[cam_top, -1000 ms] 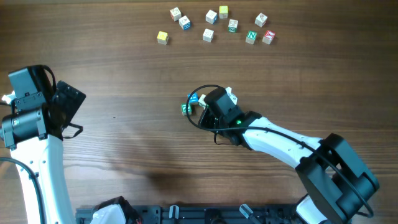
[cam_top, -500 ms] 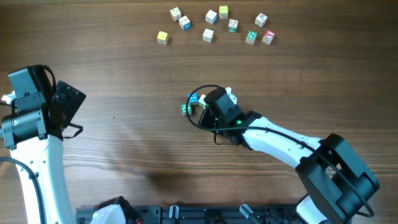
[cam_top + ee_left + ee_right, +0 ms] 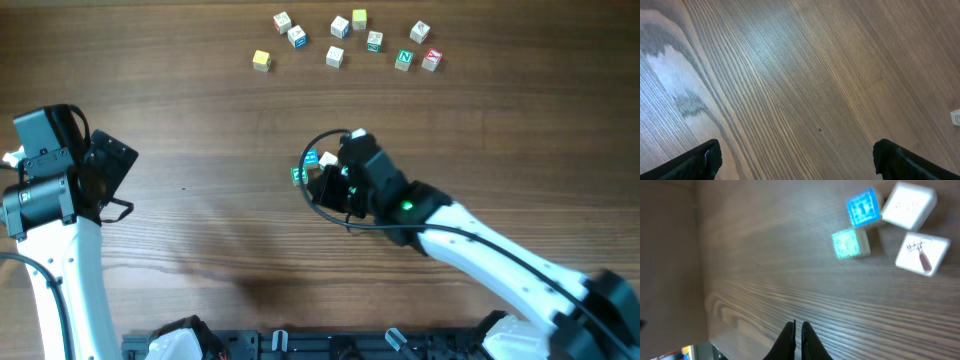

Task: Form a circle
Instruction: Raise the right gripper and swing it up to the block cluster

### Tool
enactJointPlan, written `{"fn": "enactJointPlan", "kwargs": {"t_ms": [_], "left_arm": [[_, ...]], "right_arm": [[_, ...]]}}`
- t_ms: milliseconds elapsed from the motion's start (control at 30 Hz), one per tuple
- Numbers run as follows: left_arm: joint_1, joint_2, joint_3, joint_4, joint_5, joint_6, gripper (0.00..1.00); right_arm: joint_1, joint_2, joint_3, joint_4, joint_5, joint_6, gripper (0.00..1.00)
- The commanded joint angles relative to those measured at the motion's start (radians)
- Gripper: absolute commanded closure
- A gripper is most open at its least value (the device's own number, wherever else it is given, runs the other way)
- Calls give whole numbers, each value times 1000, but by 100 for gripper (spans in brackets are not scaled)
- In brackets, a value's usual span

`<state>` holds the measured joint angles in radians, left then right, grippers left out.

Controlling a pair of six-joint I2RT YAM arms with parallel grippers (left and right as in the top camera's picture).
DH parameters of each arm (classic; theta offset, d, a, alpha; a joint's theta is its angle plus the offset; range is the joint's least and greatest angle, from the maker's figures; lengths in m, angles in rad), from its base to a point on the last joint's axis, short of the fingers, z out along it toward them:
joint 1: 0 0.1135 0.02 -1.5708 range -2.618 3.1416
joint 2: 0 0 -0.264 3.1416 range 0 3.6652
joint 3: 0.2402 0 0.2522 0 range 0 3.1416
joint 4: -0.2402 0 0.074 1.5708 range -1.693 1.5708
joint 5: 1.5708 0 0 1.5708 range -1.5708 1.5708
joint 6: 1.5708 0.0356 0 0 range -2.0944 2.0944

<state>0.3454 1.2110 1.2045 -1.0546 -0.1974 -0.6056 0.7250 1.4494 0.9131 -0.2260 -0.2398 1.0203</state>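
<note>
seemingly the circle (image 3: 863, 208) is gappy, blue-green-white.

White links (image 3: 500, 262), black joints (image 3: 45, 135), looped cable (image 3: 316, 144), green LED (image 3: 407, 208).

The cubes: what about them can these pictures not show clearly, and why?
- Overhead: the right arm covers part of the circle; cube count unclear.
- Right wrist: marks on the blue cube and green cube are blurred.
- Left wrist: one cube is cut by the right edge.
</note>
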Motion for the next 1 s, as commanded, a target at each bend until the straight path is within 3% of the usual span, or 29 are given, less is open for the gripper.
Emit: {"fn": "enactJointPlan", "kwargs": {"t_ms": [0,167,333,433,700,867,967], "left_arm": [[7,3,7,2,-13,-12,0],[7,3,7,2,-13,-12,0],[7,3,7,2,-13,-12,0],[7,3,7,2,-13,-12,0],[7,3,7,2,-13,-12,0],[7,3,7,2,-13,-12,0],[7,3,7,2,-13,-12,0]], "right_arm": [[-53,-28,133,-92,0,-143,88],[-153,-25,291,-227,95,-269,62],[-280,-3,376,-240,90,-327,32],[-315,45,443,-239,86,-389,21],[-347,364,781,-336,87,-497,17],[-347,694,1140,-423,160,-523,17],[-347,849,1256,-396,236,-510,18]]}}
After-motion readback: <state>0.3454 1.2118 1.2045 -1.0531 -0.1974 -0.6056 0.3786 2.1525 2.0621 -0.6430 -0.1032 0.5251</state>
